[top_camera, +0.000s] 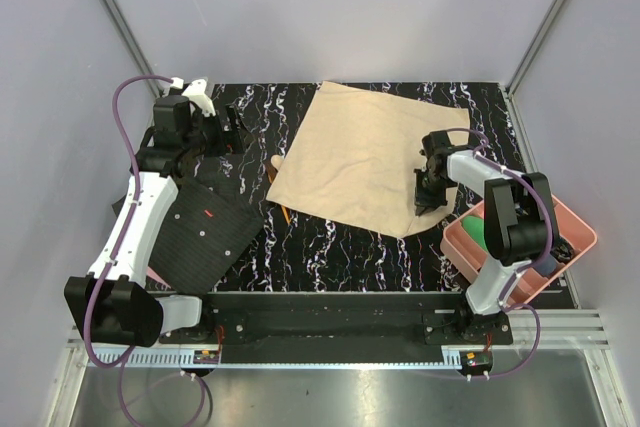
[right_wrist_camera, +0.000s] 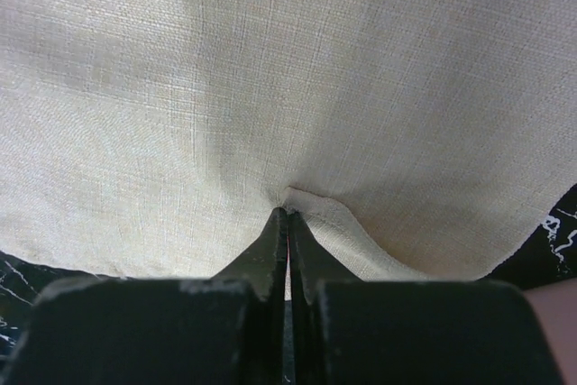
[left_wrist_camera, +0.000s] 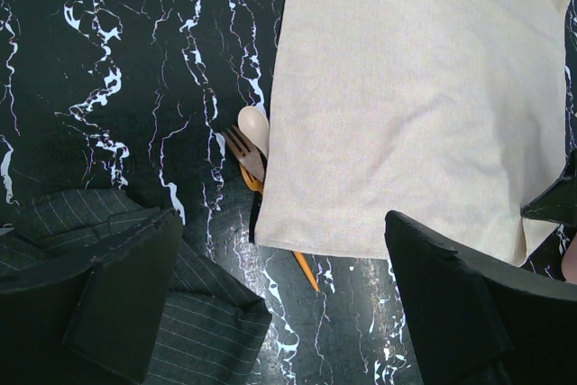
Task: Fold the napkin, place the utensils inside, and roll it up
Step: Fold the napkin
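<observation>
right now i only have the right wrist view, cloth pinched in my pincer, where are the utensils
Observer: On the far side of the napkin from your right pincer. The utensils poke out from under its edge nearest the left arm.
Operator: is the left pincer holding anything
Observer: No, the left pincer is open and empty, hovering near that edge.
Operator: anything close to my arm
Observer: A pink tray sits just to its right.
</observation>
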You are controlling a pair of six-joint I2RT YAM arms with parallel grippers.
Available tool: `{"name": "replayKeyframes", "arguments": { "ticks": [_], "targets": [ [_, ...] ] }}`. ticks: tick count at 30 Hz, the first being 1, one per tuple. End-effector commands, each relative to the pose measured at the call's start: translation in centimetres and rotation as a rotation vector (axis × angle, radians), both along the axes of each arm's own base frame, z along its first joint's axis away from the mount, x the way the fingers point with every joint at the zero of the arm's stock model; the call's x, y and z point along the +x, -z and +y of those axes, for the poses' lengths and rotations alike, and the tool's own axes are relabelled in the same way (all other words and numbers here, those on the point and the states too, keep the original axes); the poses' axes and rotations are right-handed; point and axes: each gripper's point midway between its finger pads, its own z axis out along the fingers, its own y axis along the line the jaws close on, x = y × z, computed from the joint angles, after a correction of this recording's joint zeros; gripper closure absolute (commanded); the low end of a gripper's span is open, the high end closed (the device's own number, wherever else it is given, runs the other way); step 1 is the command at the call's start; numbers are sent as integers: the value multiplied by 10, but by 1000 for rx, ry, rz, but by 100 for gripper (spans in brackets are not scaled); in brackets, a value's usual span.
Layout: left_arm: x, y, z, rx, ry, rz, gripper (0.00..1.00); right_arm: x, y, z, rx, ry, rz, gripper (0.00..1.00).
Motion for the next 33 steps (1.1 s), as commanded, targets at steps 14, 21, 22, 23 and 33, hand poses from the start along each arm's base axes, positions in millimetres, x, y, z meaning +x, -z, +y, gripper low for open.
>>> {"name": "replayKeyframes", "arguments": {
  "ticks": [14,21,22,23,33],
  "targets": [
    [0,-14,-3,-25,15,-45,3,76,-66,18,66,-28,-238,100],
    [0,-12,-2,-21,11,-39,3,150,-81,56,116,-66,-349,100],
    [0,-11,-2,-21,11,-38,3,158,-82,61,121,-70,-358,100],
    [0,-10,-3,-24,13,-34,3,165,-83,68,131,-78,-368,100],
    [3,-5,-1,-15,9,-23,3,262,-94,153,258,-116,-540,100]
  ]
}}
